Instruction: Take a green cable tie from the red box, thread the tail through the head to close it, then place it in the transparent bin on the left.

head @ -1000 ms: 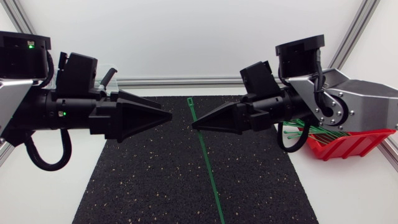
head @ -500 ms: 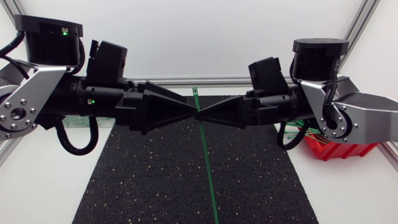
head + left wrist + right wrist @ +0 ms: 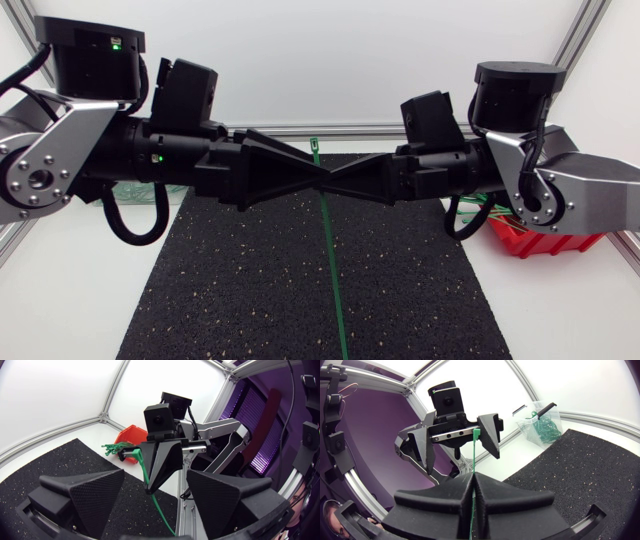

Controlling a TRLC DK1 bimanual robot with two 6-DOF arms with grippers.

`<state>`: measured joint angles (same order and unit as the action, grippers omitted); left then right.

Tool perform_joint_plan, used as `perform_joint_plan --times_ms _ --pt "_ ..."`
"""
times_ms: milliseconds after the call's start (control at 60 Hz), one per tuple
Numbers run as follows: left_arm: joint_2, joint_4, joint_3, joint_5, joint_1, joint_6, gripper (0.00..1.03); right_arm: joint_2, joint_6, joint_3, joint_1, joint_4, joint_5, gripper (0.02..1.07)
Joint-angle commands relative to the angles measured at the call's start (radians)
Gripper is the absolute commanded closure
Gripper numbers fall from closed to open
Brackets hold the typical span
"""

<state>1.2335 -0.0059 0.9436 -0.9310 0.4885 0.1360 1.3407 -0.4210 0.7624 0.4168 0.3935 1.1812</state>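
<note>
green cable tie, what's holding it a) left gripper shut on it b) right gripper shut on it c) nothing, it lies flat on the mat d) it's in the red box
b: the right gripper is shut on the green cable tie, while the left gripper facing it is open.
</note>
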Motion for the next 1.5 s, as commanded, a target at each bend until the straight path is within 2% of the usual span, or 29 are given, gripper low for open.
perform_joint_plan --times_ms 0,150,233,367,433,600,717,883,1017,1100,1167,1483 --pt "0.015 0.014 0.021 -0.011 0.005 0.024 0.29 -0.009 -0.035 -0.029 -0.009 0.019 -0.002 1.01" --pt "0.015 0.035 0.017 -0.011 0.001 0.05 0.44 -0.012 -0.036 -0.037 -0.009 0.024 -0.002 1.01" --pt "0.015 0.044 0.017 -0.011 -0.002 0.062 0.49 -0.018 -0.036 -0.041 -0.009 0.025 -0.003 1.01" --pt "0.023 0.06 0.011 -0.011 -0.004 0.07 0.7 -0.029 -0.042 -0.044 -0.009 0.033 -0.005 1.01" --pt "0.029 0.061 0.009 -0.011 -0.004 0.07 0.74 -0.034 -0.044 -0.044 -0.009 0.034 -0.006 1.01" --pt "0.034 0.061 0.007 -0.009 -0.004 0.071 0.75 -0.043 -0.055 -0.048 -0.009 0.045 -0.009 1.01" --pt "0.032 0.061 0.011 -0.005 -0.004 0.08 0.82 -0.044 -0.055 -0.051 -0.009 0.047 -0.014 1.01" --pt "0.03 0.061 0.007 -0.003 -0.005 0.085 0.82 -0.043 -0.053 -0.054 -0.009 0.05 -0.018 1.01" --pt "0.029 0.061 0.003 0.001 -0.005 0.086 0.91 -0.043 -0.055 -0.054 -0.01 0.053 -0.028 1.01" --pt "0.027 0.061 0.001 0.006 -0.005 0.088 0.93 -0.043 -0.055 -0.057 -0.01 0.054 -0.029 1.01" --pt "0.027 0.061 0.003 0.011 -0.005 0.093 0.99 -0.043 -0.055 -0.057 -0.009 0.054 -0.031 1.01" --pt "0.015 0.055 0.001 0.015 -0.005 0.099 1.0 -0.037 -0.053 -0.06 0.011 0.059 -0.037 1.01"
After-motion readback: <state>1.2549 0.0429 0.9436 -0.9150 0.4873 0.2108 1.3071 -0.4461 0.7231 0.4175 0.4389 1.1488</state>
